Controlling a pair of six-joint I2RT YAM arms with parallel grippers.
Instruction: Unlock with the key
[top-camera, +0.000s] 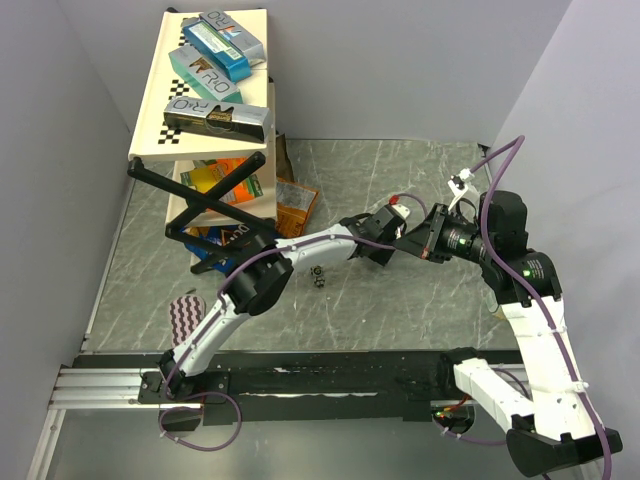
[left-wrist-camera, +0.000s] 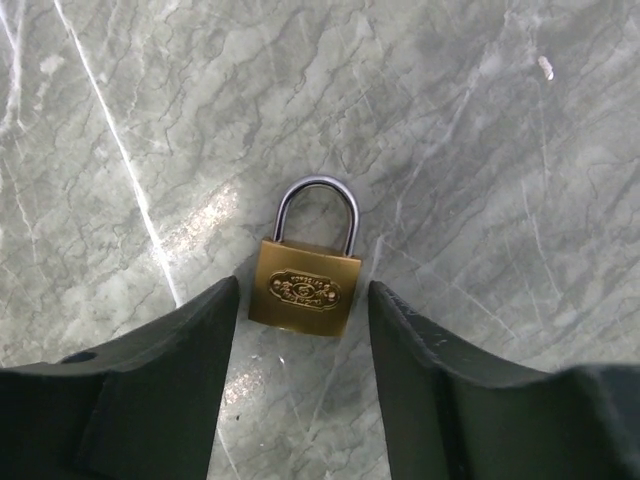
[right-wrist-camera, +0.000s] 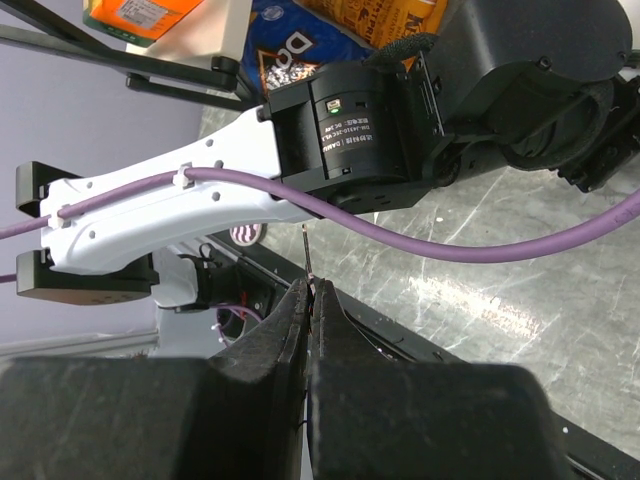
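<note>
Key (right-wrist-camera: 306, 255), judged to be the thin dark blade seen edge-on, is pinched in the closed right gripper (right-wrist-camera: 310, 290) above the tabletop's middle, just beside the padlock (left-wrist-camera: 305, 285), which is straddled but not touched by the parted left gripper (left-wrist-camera: 303, 300), shackle pointing away.

TOP: high above and behind the arm bases, tilted down over the whole table (top-camera: 400, 320), far off | LEFT WRIST: very near, facing straight down on the marble, left fingers (left-wrist-camera: 170, 380) in the lower corners | RIGHT WRIST: high above the table, facing slantwise down along the right fingers (right-wrist-camera: 270, 340), bottom centre | SHARED: left arm (top-camera: 300, 245) and rack (top-camera: 205, 120) in top and right wrist; marble in all three
</note>
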